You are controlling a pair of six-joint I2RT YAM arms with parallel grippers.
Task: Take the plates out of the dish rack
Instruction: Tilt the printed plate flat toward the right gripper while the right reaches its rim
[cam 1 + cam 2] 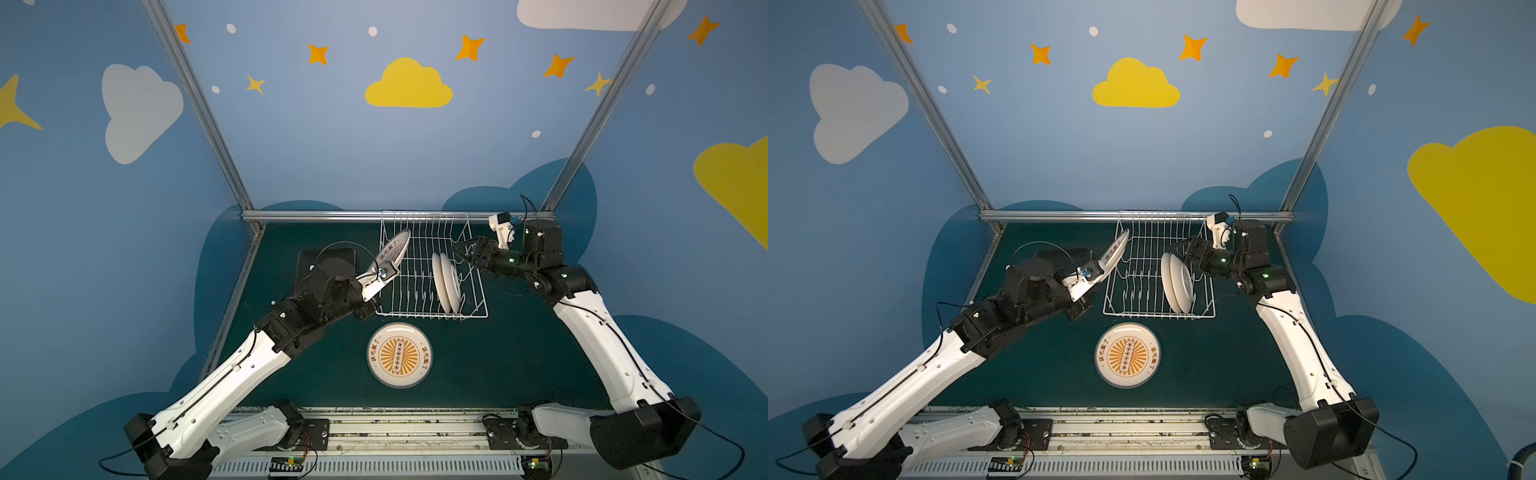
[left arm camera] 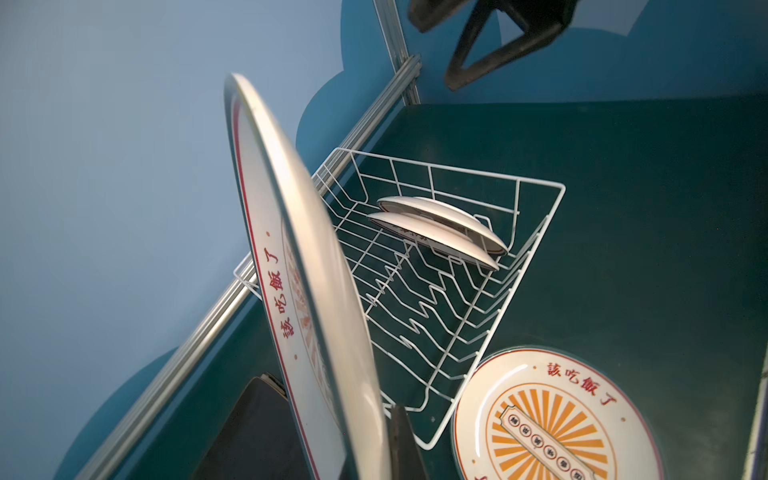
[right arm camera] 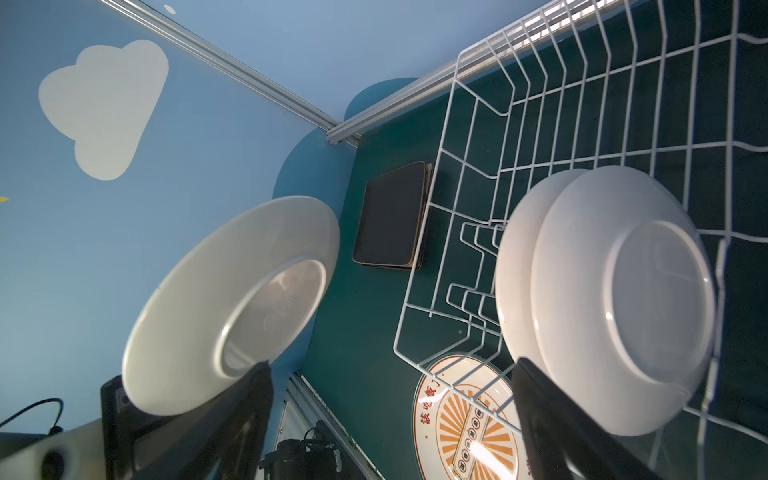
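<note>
While left jaws clamp a round plate (image 1: 394, 248) beside the dish rack (image 1: 413, 286), right jaws gape near two racked plates (image 1: 446, 286). A printed plate (image 1: 399, 355) lies on the worktop (image 1: 519, 353).

— Where did the two top views look from?
— From high over the near edge of the table (image 1: 519, 365), tilted down toward the back wall (image 1: 374, 158). Both took in the dish rack (image 1: 432, 317) and the flat plate (image 1: 399, 355), wide and far off.
— And the wrist cameras?
— The left one sat close behind the held plate (image 2: 299, 270), facing across the rack toward the right gripper (image 2: 436, 50). The right one looked past its own fingers (image 3: 552, 415), near the standing plates (image 3: 615, 299). Both shared the rack, the flat plate and the held plate.
</note>
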